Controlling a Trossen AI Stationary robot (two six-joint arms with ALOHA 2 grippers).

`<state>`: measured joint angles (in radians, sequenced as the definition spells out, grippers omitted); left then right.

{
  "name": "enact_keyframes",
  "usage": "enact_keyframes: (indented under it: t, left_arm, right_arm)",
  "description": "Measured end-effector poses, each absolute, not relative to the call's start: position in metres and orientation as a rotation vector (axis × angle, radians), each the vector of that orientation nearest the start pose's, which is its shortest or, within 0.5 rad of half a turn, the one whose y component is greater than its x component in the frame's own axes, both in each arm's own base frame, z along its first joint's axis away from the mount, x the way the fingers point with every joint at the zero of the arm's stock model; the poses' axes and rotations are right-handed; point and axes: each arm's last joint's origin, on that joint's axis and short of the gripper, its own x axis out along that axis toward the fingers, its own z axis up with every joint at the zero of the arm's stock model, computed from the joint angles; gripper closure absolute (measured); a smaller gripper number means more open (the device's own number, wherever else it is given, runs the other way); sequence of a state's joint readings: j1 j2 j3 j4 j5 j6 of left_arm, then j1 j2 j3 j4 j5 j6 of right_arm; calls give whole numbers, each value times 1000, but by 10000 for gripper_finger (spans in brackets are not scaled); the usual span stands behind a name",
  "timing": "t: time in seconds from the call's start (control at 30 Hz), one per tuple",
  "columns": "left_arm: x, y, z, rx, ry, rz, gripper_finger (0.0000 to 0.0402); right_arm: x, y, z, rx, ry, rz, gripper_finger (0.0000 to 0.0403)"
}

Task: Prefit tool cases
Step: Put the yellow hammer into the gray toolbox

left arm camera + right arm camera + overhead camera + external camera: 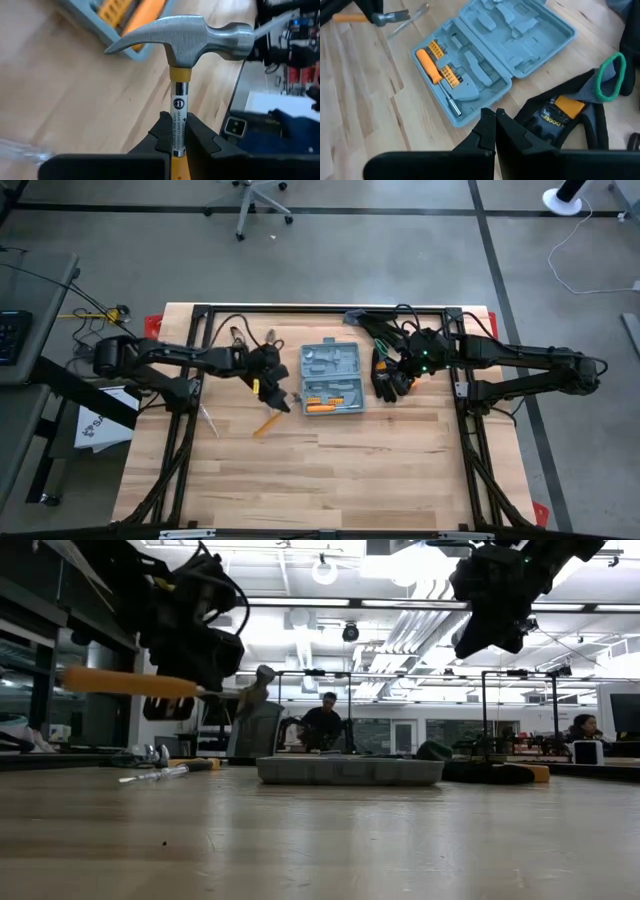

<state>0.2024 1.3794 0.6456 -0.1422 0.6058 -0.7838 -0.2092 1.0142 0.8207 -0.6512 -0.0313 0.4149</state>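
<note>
Pale wood tabletop point(330, 470), open tool case point(331, 378) mid-rear; left gripper point(176, 145) clamps hammer point(185, 42), handle label partly legible "WEAR SAFETY GOGGLES"; right gripper point(494, 120) closed, empty.

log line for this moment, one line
left gripper: shut on hammer, lifted | right gripper: shut, empty, above gloves | tool case: open, screwdriver seated

Flat grey-blue rectangular plastic tool case point(331, 378), rounded corners, lying opened flat on the wooden surface point(330, 470) near its middle. Moulded recesses in both halves; orange-handled screwdriver point(431, 66) and orange bit strips point(450, 76) seated in one half, other half empty of tools.
</note>
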Motion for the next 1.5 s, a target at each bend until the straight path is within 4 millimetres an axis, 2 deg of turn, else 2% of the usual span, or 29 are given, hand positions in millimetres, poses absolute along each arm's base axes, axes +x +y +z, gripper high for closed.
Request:
enact_keyframes:
  t: [0.17,0.27,0.6,0.73,0.9,1.03,1.2,1.33,1.5]
  left_arm:
    - [254,25,167,-1080,971,-92,388]
    - [254,23,168,-1092,964,-37,386]
    - [242,25,169,-1090,1011,111,253]
    - [238,26,175,-1065,989,156,232]
    - [236,22,179,-1005,986,112,229]
    - [234,6,177,-880,1047,29,228]
    - [229,-28,174,-756,1123,-8,227]
    - [221,-55,171,-633,1143,102,227]
    - [205,-76,166,-498,1137,296,227]
  right_arm:
    - [192,-40,267,495,801,-337,403]
    - [192,-40,267,496,801,-337,403]
    - [192,-39,267,507,806,-314,403]
    - [192,-39,267,510,806,-315,403]
    - [192,-39,267,510,806,-316,403]
    - [192,-39,267,510,806,-316,403]
    - [192,-39,267,524,804,-322,403]
    - [192,-39,267,524,804,-322,403]
    - [192,-40,267,505,802,-339,403]
